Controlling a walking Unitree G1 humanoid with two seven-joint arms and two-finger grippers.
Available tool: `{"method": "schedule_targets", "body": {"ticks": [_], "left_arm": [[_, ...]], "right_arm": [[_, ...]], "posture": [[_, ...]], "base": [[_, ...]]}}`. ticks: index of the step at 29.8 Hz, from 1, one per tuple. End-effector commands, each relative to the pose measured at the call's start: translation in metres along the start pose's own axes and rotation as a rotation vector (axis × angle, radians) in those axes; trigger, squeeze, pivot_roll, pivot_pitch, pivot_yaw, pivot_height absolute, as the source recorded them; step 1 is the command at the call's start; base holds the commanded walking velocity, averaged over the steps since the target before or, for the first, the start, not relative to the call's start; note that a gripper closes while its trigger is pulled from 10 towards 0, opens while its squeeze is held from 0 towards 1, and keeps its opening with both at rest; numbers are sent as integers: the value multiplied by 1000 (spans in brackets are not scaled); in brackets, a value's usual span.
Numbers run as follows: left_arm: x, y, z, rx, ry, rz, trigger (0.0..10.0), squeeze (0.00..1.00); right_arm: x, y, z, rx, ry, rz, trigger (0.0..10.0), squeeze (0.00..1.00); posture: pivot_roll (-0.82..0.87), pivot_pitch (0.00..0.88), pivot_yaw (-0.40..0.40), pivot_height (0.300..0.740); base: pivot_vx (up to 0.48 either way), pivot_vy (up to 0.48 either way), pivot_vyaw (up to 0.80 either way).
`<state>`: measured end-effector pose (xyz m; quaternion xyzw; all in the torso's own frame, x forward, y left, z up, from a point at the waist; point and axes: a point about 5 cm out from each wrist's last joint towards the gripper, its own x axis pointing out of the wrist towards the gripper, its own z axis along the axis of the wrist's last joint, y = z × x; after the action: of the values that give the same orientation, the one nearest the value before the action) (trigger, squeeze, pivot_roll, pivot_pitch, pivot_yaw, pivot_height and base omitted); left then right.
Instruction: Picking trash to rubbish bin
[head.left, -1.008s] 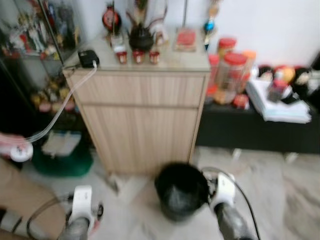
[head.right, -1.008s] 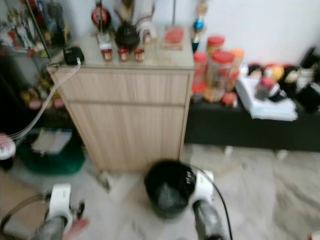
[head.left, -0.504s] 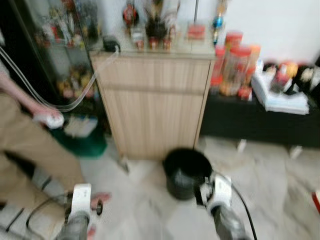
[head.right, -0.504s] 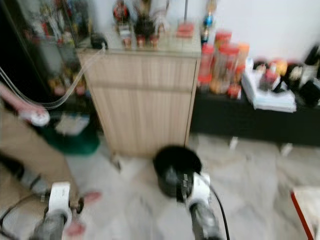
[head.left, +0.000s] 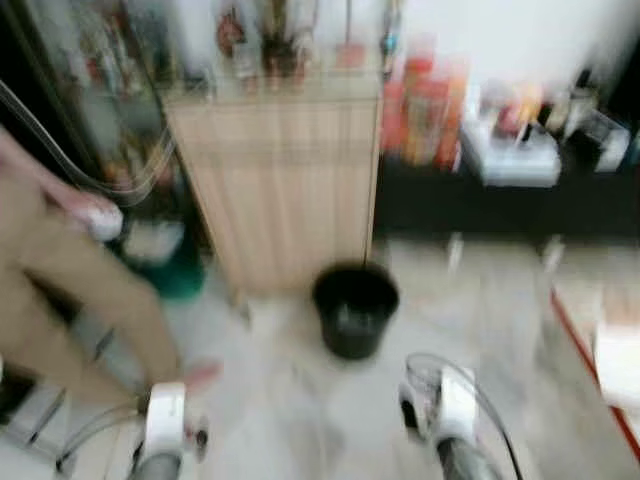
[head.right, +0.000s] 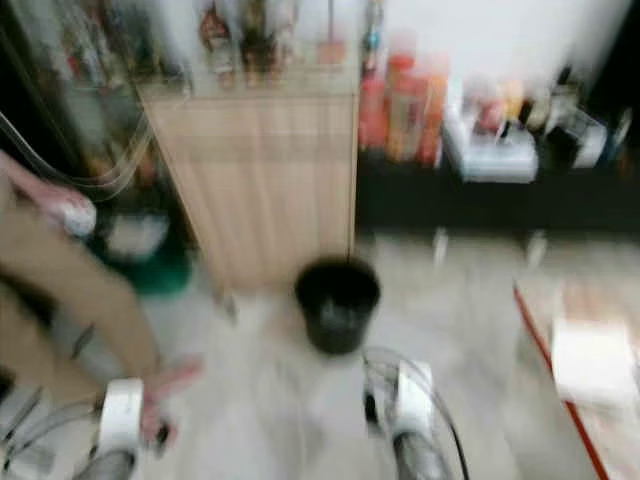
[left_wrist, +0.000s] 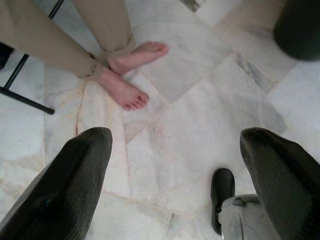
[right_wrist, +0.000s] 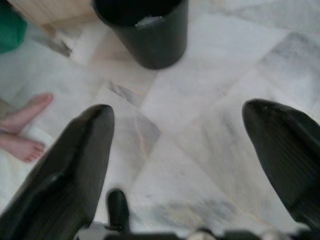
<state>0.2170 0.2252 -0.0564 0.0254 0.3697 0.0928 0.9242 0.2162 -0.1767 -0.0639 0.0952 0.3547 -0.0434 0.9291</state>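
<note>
A pale marble tile floor (left_wrist: 200, 115) spreads below a light wooden cabinet (head.left: 275, 180). The round black plastic rubbish bin (right_wrist: 142, 30) stands just before it, beyond the right gripper (right_wrist: 175, 165), whose fingers are spread wide, empty. The left gripper (left_wrist: 175, 170) likewise gapes near a person's bare feet (left_wrist: 127, 75).

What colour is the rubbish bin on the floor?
Black; the rubbish bin shows best in the right wrist view.

floor (left_wrist: 200, 115): pale veined marble, smooth, faintly glossy
bin (right_wrist: 145, 35): black plastic, smooth, dull sheen
cabinet (head.left: 285, 180): light wood grain, matt
fingers (left_wrist: 75, 185): black, matt, finely textured
trousers (left_wrist: 45, 40): tan cloth
</note>
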Motion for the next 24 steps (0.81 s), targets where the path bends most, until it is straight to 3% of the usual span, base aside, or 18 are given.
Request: {"method": "schedule_targets", "body": {"ticks": [1,18,24], "left_arm": [[2,3,8,5,-20,10,10000,0],[1,3,4,-5,-7,16,10000,0],[1,4,3,-7,-2,21,10000,0]], "right_arm": [[2,4,6,0,-17,8,10000,0],[2,3,4,14,-9,-4,10000,0],[0,3,-2,7,14,-2,10000,0]], "posture": [[-9,5,11,740],[-6,14,6,740],[-6,22,6,740]], "base": [[0,0,0],[0,0,0],[0,0,-778]]}}
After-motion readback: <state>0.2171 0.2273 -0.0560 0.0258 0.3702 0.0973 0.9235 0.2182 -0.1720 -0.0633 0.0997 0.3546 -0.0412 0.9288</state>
